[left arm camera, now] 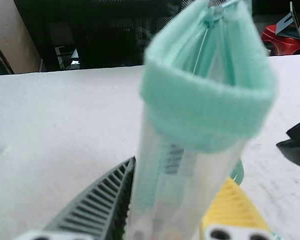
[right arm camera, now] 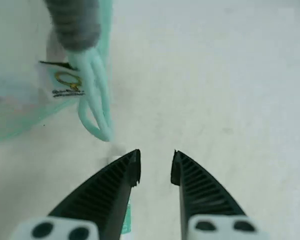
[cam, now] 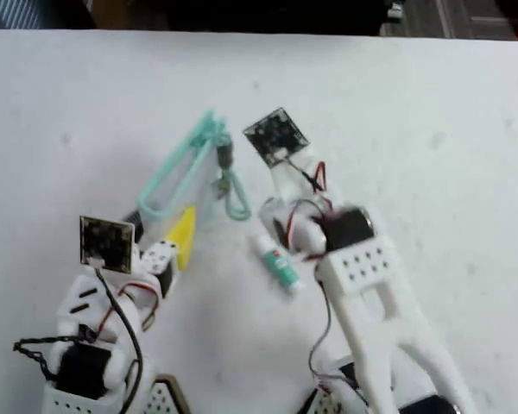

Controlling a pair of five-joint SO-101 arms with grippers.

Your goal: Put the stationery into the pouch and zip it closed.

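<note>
the left claw (left arm camera: pixel 182 172) is clamped on the pouch (left arm camera: pixel 205 95), its grey finger (left arm camera: pixel 102 200) on one side and its yellow finger (left arm camera: pixel 235 210) on the other, pinching the clear wall at one end; the pouch stands on edge on the white table (cam: pixel 414 129), its mint-green rim spread open and running away from that claw toward the far side; the right claw (right arm camera: pixel 155 157) sits low over the table with its black jaws only narrowly apart and nothing between them; just ahead of it lies the pouch's mint loop strap (right arm camera: pixel 92 100), hanging from a grey piece (right arm camera: pixel 72 22) at the pouch's far end; a small white and green tube (cam: pixel 276 261) lies on the table outside the pouch, close beside the right arm
</note>
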